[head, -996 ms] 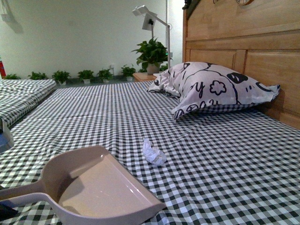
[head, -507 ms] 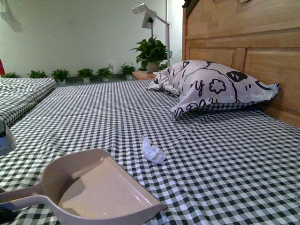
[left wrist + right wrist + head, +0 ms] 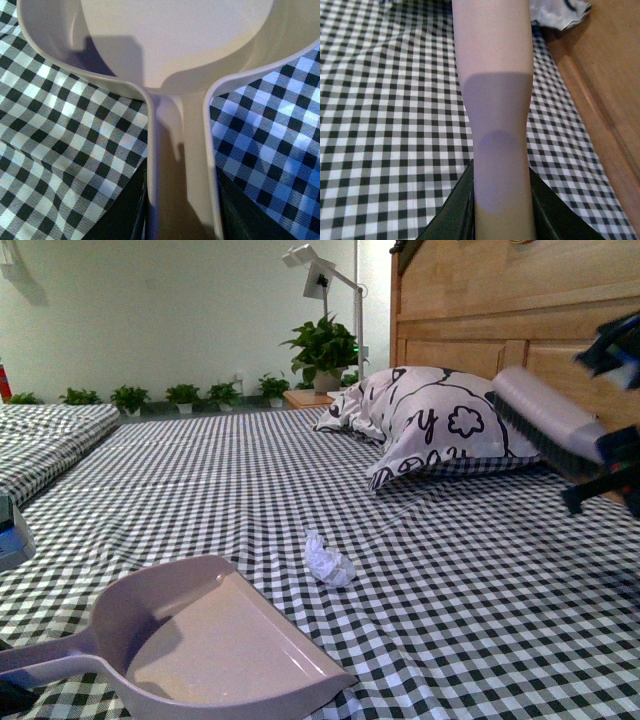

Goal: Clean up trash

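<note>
Two grippers are mostly hidden. The left gripper shows mainly in its wrist view, as dark fingers pressed on both sides of the handle of a pale pinkish plastic dustpan, so it is clamped on that handle. The right gripper is closed in the same way around the smooth pale handle of a brush. In the front view it is only a dark blurred shape, cut off at the 3 o'clock edge. There the brush, with dark bristles under a pale back, hangs in the air before a wooden headboard.

The trash, a small crumpled wad of white paper, lies on the black-and-white checked bed sheet. It is at about 1 o'clock from the dustpan's open lip, near it but apart. I cannot tell whether the lip touches the sheet. A soft white pillow with black drawings lies at 1 o'clock from the wad, well apart. Far behind are a white wall, small green potted plants and a white lamp.
</note>
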### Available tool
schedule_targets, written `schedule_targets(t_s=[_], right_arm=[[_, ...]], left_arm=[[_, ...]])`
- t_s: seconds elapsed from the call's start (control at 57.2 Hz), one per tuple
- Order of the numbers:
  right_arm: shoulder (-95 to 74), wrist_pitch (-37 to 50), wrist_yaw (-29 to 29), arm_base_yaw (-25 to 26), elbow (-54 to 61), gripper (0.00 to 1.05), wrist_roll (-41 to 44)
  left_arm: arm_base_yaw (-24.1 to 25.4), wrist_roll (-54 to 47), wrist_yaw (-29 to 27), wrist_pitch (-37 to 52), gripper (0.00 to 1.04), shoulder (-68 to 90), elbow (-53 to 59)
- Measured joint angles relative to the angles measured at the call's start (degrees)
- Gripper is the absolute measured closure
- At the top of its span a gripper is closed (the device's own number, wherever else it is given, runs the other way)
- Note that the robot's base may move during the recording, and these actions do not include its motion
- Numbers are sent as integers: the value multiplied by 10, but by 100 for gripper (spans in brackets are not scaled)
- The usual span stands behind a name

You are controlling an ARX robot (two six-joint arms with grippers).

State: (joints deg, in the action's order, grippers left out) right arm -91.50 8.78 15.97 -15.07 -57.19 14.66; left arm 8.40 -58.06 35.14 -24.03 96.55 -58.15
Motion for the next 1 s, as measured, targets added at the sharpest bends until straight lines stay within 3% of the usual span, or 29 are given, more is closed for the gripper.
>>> schedule_targets(t_s=[0.472,0.612,0.752,0.856,0.996], right_arm=[[-202,-41,-1,-66,-52,84,24],[-168,-113,-130,-78,-34,85,33],[-112,-214,-340,-80,-9,85,68],[-81,-297,-457,-70,-9,85,102],[-53,-375,-529,-35,-27,85,121]], left_arm=[[0,0,0,0,77,0,0],[0,0,0,0,77,0,0],[0,0,0,0,77,0,0],[0,0,0,0,77,0,0],[0,-1,0,0,77,0,0]])
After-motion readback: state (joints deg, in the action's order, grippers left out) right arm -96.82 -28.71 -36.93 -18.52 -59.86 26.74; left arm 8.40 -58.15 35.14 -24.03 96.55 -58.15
